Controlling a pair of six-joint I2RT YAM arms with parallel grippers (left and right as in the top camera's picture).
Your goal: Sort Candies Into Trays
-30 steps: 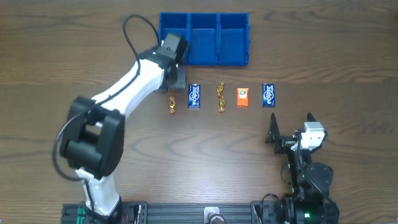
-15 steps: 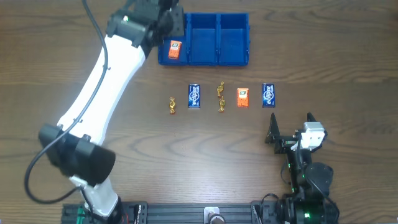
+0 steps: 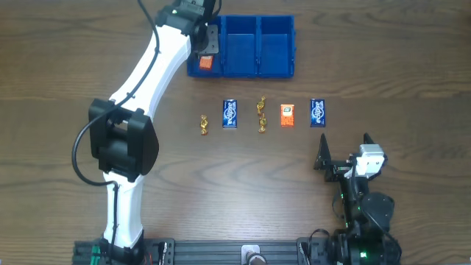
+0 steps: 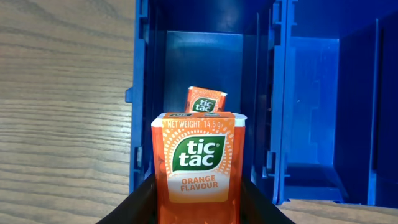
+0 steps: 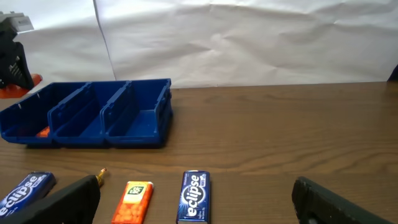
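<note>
Over blue tray's point(image 4: 142, 93) left compartment: left gripper point(image 4: 199, 202), jaws clenched on orange mint box point(image 4: 199, 163); came up from table row's left end within last sec. Inside already: second orange box point(image 4: 206, 101), so bin matches, drop prob. next. Unsorted on table: blue packs point(image 3: 230, 113), gold candies point(image 3: 260, 114), spare orange box point(image 3: 287, 115). Right gripper point(image 5: 196, 199): jaws released, parked nr base.

The left arm stood extended to the frame's top, left gripper point(image 3: 207, 40) clamped on an orange box point(image 4: 199, 155); right gripper point(image 3: 322, 156) rested lower right, jaws apart.
</note>
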